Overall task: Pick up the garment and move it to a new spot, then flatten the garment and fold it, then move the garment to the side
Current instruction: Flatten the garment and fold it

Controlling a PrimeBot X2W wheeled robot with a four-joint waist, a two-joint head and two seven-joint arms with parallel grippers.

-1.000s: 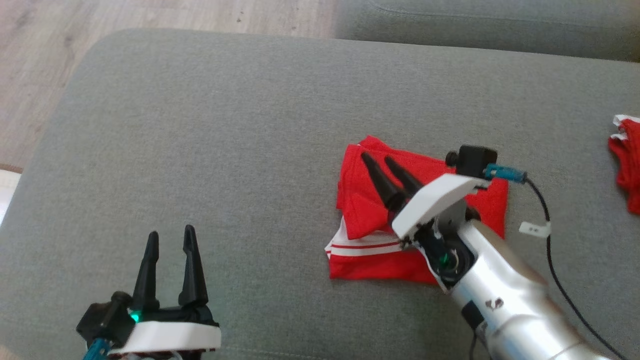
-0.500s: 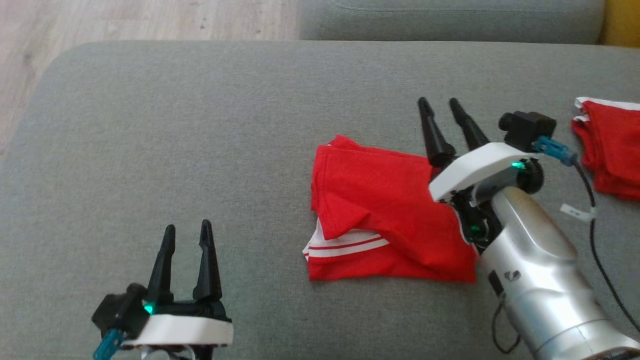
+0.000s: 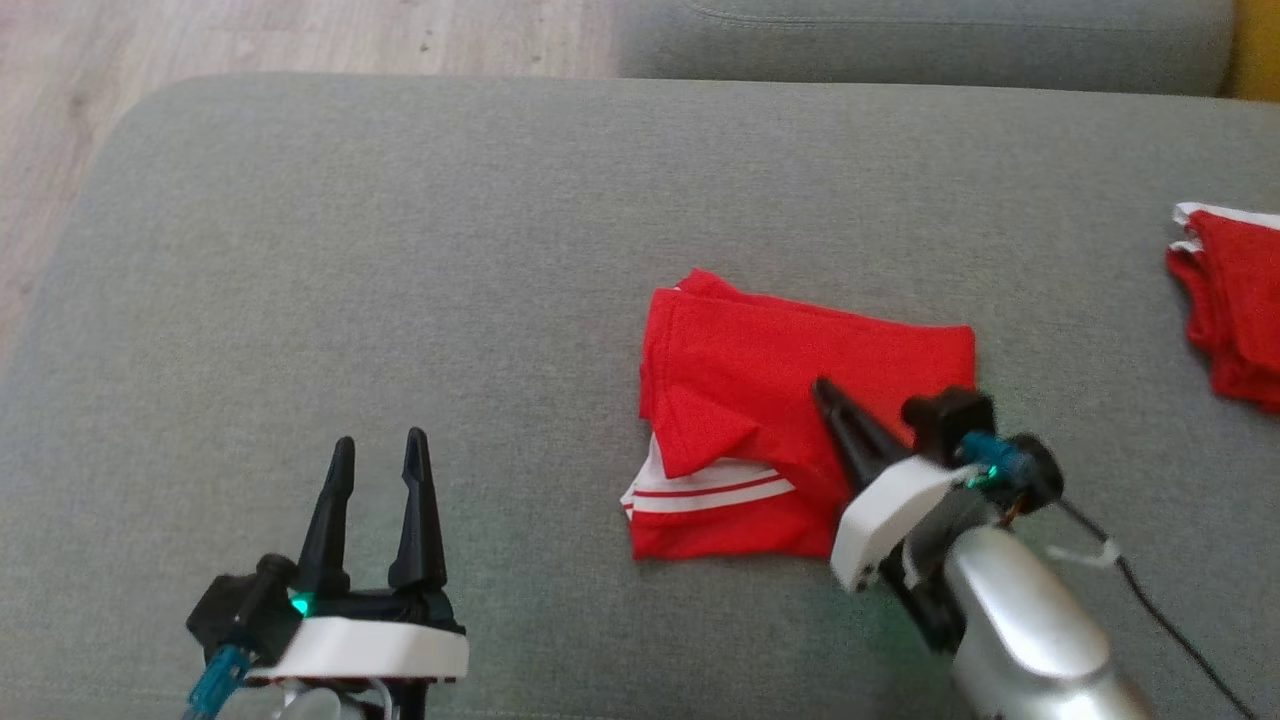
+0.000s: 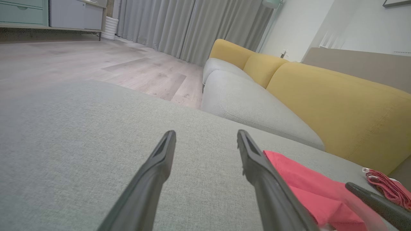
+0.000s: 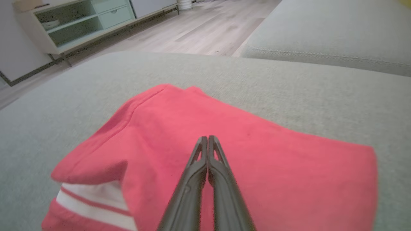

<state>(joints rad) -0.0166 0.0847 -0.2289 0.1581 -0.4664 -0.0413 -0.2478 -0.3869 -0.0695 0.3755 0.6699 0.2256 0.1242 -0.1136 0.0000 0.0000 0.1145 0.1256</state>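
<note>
Altogether: one folded garment (image 3: 780,360), one other red pile (image 3: 1235,310), left hand (image 3: 380,440), right hand (image 3: 824,388).

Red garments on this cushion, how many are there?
2. One folded garment lies on the cushion beneath the right gripper; a second red pile sits at its right edge, partly out of frame, so more may be hidden.

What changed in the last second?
Right gripper swung from over the garment's left part out past its far right corner, then came back over its near right part. Its fingers went from parted to shut, with no cloth seen between them. The folded garment and the open left gripper are unchanged.
</note>
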